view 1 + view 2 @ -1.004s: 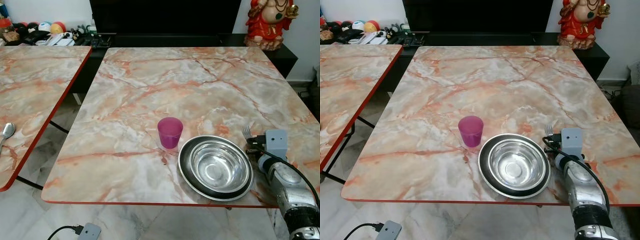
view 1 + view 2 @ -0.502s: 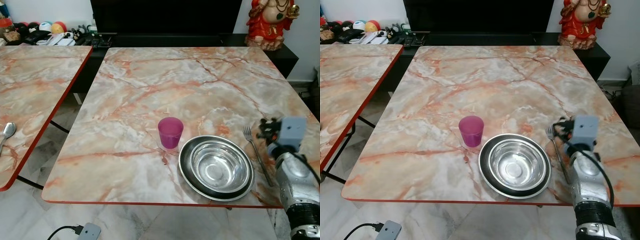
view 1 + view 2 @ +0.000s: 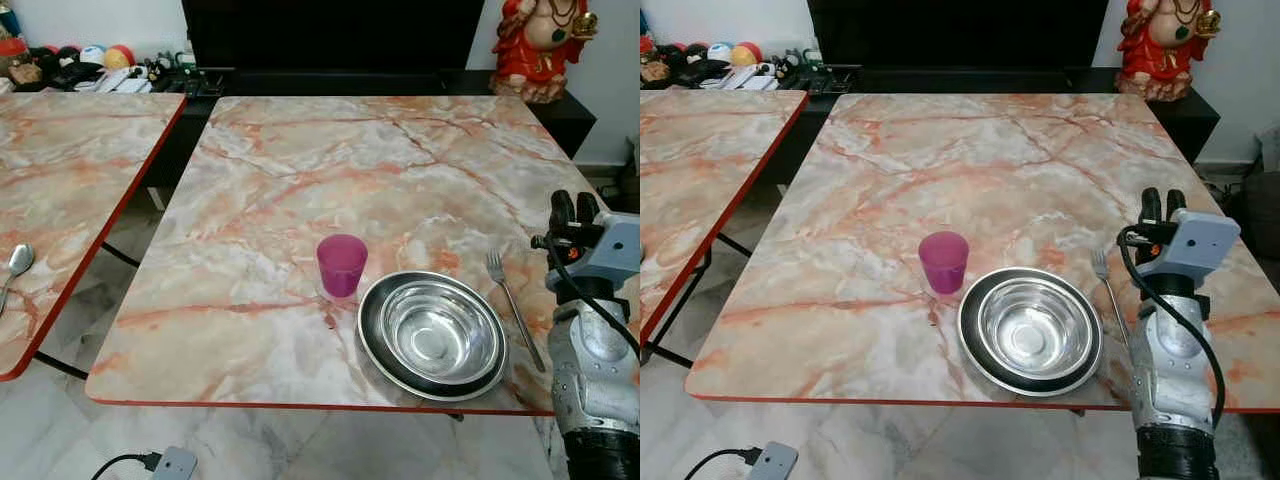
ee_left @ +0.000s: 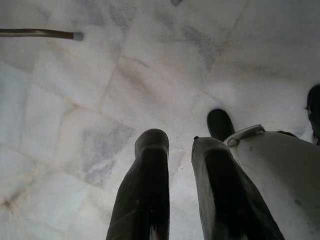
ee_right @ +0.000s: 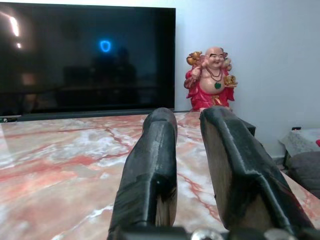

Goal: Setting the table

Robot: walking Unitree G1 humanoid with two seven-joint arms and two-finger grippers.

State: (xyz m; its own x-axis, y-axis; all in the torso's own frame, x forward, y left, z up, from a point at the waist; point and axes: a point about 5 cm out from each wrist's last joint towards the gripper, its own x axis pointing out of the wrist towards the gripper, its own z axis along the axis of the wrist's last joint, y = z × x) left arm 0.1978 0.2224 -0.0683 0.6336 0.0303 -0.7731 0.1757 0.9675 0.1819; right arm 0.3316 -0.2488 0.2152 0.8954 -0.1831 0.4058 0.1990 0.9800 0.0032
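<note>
A purple cup [image 3: 341, 265] stands near the front of the marble table [image 3: 330, 160]. Just right of it a steel bowl [image 3: 440, 333] sits in a black plate [image 3: 372, 345]. A fork [image 3: 512, 305] lies flat beside the plate's right side, tines pointing away from me. My right gripper [image 3: 573, 203] is raised above the table's right edge, right of the fork and clear of it, its fingers [image 5: 155, 150] a little apart with nothing between them. My left gripper [image 4: 180, 140] hangs idle over the tiled floor, a small gap between its fingers.
A second marble table [image 3: 70, 170] stands to the left with a spoon [image 3: 17, 262] on its near edge. A red statue [image 3: 540, 45] and a dark TV sit behind the table. My left wrist camera with its cable [image 3: 165, 462] is above the floor in front.
My right gripper let go of the fork, then rose and drew back to the right. The fork now lies by itself beside the plate.
</note>
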